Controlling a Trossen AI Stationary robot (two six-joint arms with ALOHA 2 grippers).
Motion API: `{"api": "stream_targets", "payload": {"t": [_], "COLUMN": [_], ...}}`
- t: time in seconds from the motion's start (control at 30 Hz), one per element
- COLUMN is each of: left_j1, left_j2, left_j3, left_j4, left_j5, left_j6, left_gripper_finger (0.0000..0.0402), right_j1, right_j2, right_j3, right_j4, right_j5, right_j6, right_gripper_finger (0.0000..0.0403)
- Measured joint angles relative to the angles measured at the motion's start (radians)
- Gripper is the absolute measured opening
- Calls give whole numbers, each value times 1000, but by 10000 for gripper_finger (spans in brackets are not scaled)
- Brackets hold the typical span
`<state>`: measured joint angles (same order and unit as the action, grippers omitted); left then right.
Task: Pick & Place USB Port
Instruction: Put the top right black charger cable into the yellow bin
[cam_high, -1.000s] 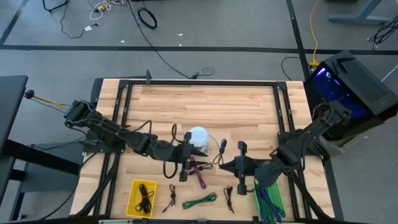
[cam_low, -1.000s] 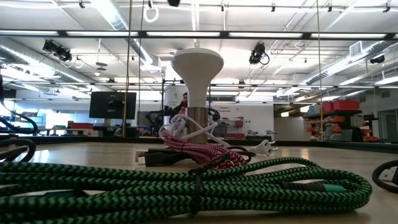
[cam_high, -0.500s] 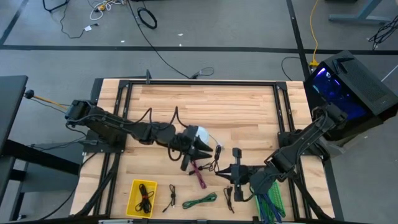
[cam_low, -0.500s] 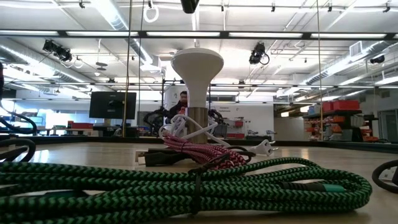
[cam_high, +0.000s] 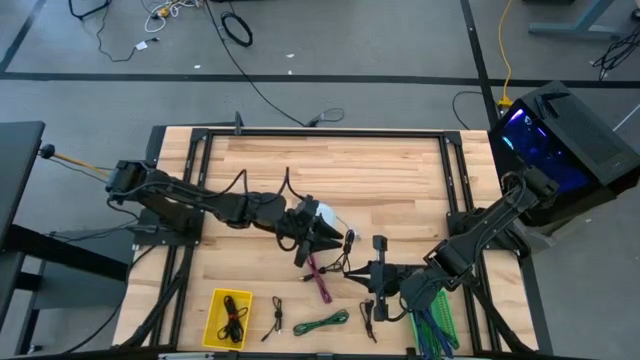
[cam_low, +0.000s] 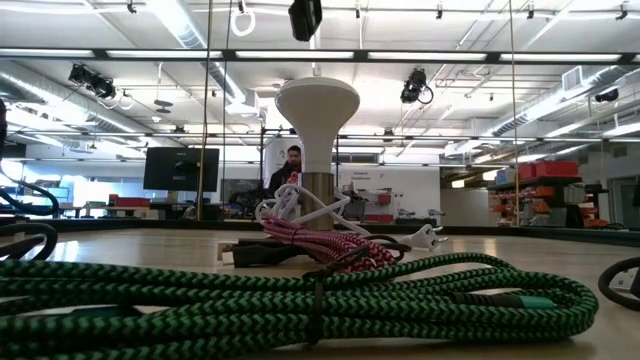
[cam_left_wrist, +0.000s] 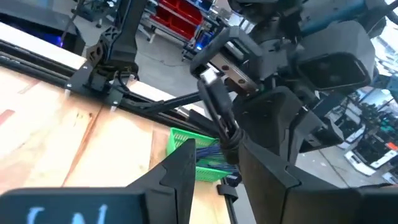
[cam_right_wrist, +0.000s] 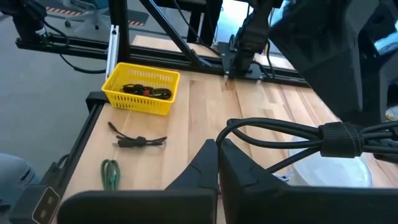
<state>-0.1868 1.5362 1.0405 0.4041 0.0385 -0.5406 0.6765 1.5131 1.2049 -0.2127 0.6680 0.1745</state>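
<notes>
Gripping black cable (cam_right_wrist: 292, 138), right gripper (cam_high: 377, 277) is clamped shut; left gripper (cam_high: 330, 238) open, just beside it.

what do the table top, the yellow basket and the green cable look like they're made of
Table top: likely pale wood, with visible plank seams and grain. Yellow basket: probably moulded plastic, with glossy slotted walls. Green cable: braided fabric sleeve, with a green-and-black woven pattern.

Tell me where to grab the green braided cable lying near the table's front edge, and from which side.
Grip the green cable at the black tie cinching its middle, coming straight down from above. The bundle lies flat and long on the table, so closing across its narrow width there should catch every loop; taken by an end, the loops would likely splay.
</notes>
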Motion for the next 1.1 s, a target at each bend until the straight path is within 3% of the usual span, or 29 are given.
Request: {"api": "stream_targets", "payload": {"t": [0.57, 1.1], "left_j1": [5, 5], "left_j2": [36, 36], "left_j3": [0, 0], "left_j4": [114, 55], "left_j5": [82, 33], "left_j6": [-25, 27], "left_gripper_finger": [129, 115], "right_j1": [-49, -59], "right_j2": [30, 31], "right_j3": [0, 0], "right_j4": [16, 60], "right_j5": [-59, -79], "right_j6": [-10, -52], "right_gripper_finger": [0, 0]}}
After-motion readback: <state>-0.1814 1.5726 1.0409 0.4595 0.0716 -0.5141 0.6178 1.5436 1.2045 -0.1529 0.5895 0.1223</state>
